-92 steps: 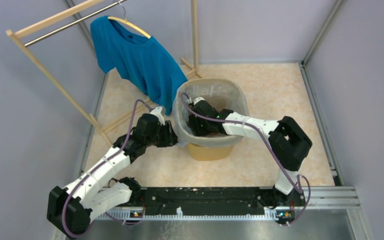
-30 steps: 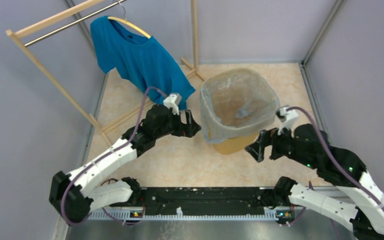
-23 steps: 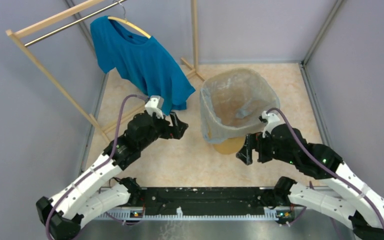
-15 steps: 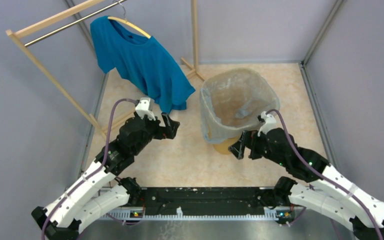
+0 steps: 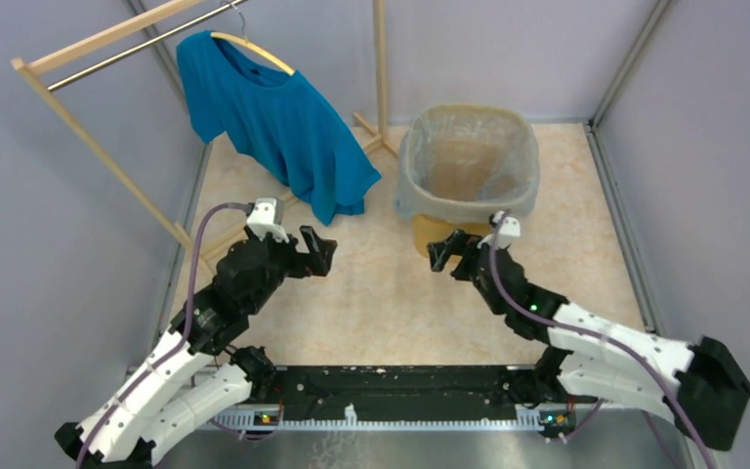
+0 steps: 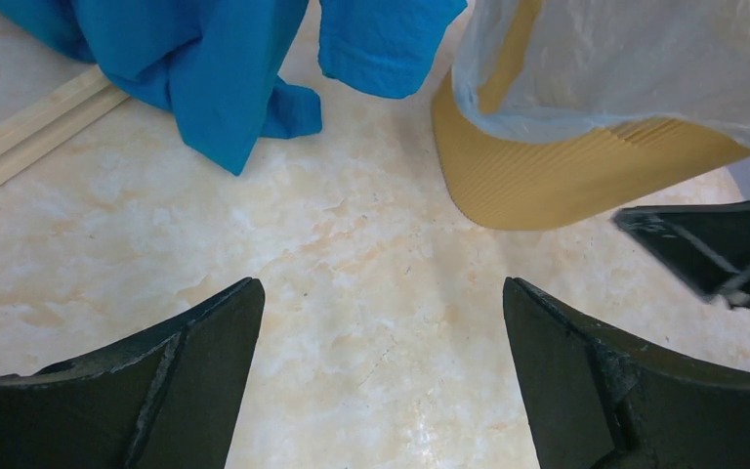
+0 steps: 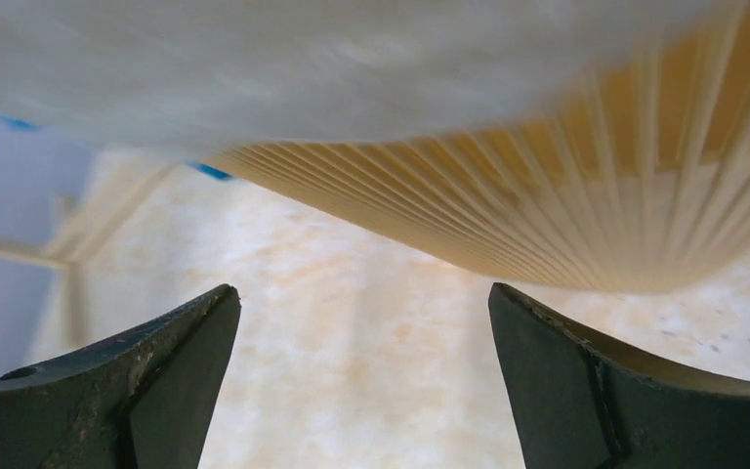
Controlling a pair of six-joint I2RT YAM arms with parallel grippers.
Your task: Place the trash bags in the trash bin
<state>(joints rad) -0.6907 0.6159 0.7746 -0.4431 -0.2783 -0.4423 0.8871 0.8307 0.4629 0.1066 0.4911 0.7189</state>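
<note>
Right gripper hovering close to the trash bin, fingers spreading wide, bin's ribbed yellow wall looming above them, pale trash bag draping over the bin's upper part, marbled floor showing beneath the bin

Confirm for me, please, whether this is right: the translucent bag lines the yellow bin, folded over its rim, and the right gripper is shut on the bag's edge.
Not quite: the right gripper is open and holds nothing, as the right wrist view shows. The trash bag does line the trash bin, folded over its rim.
</note>
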